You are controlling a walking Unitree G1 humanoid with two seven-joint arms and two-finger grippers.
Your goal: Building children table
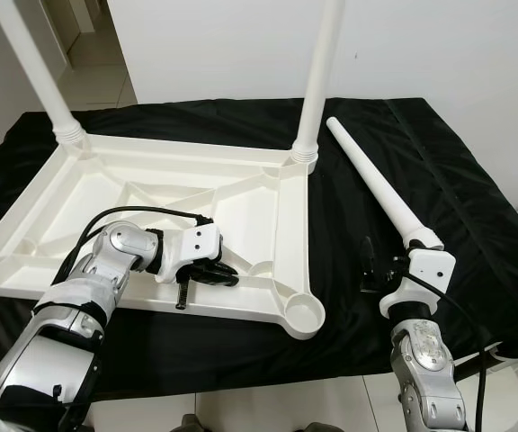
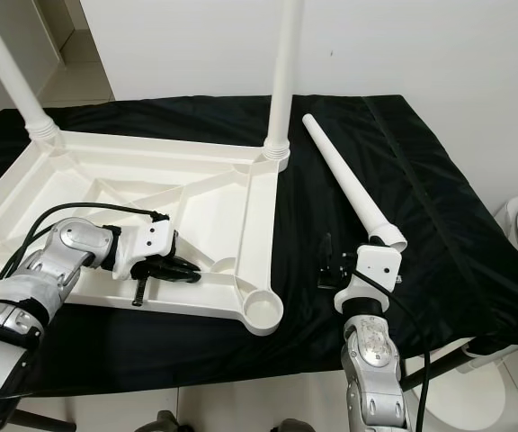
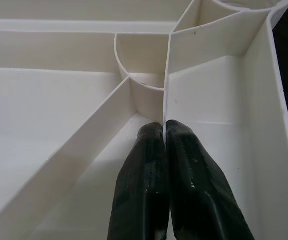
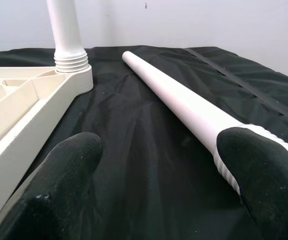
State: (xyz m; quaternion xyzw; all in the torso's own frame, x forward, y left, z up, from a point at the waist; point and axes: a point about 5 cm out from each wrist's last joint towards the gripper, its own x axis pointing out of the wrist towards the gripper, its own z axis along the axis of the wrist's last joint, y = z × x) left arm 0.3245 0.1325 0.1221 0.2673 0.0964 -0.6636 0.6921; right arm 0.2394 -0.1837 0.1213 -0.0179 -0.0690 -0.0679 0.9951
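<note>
**Ribbed plastic tabletop lying upside down on black cloth**

The white tabletop [image 1: 241, 193] is resting inverted on the black cloth [image 1: 475, 207] — two smooth tapered legs [image 1: 317, 81] standing screwed in. The left gripper [image 3: 166, 150], fingers pressed together, is nosing a rib junction. The right gripper [image 4: 159, 170] is sitting spread beside the loose leg [image 1: 376, 184] — its threaded end nearest. No lettering is showing.

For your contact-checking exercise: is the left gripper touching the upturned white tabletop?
Touching. In the left wrist view the left gripper, fingers shut, presses its tips against a rib of the tabletop.
</note>
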